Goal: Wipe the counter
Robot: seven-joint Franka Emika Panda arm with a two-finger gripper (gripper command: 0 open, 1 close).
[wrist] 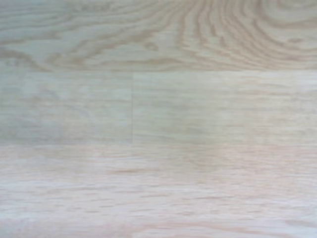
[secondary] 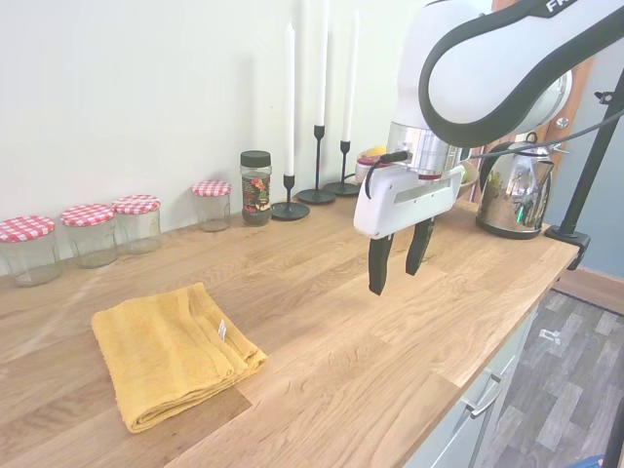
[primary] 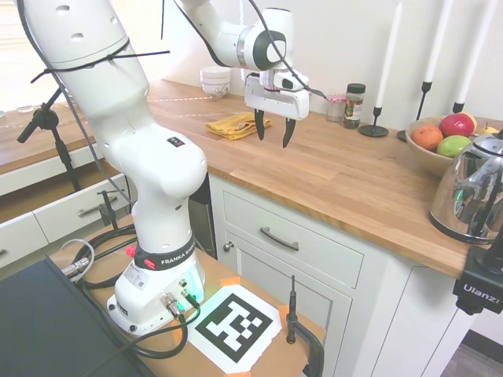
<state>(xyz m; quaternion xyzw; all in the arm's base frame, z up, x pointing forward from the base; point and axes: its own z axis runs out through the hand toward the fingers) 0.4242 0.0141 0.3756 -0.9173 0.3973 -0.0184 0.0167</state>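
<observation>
Pincer (secondary: 398, 259): two dark fingers pointing straight down, spread fully apart, nothing between them. It hangs clear above the long warm-brown butcher-block wooden bench (secondary: 390, 370), tips not touching the wood. The wrist view shows only bare plank grain directly below.

Key relation: the folded mustard-yellow cloth (secondary: 171, 353) lies flat on the bench, well apart from the pincer, along the bench's length on the side away from the kettle. From the first exterior view it sits just behind and to the arm-base side of the fingers. The cloth is roughly rectangular; its long axis runs slantwise across the planks, folded edge toward the pincer. Judgement: wiping needs the cloth first, so the next move is a sideways travel along the bench, then a descent onto that near edge.

Surface: dry-looking wood, strips visible, open patch under the pincer.

Farther out, toward the wall: a dark-lidded glass spice jar (secondary: 255, 186), empty glass jars with red-checked lids (secondary: 212, 204), white taper candles in black holders (secondary: 290, 117). On the far side from the cloth: a polished chrome kettle (secondary: 514, 198) and a wooden bowl of fruit (primary: 440, 141). White stacked bowls (primary: 215, 81) stand beyond the cloth.
</observation>
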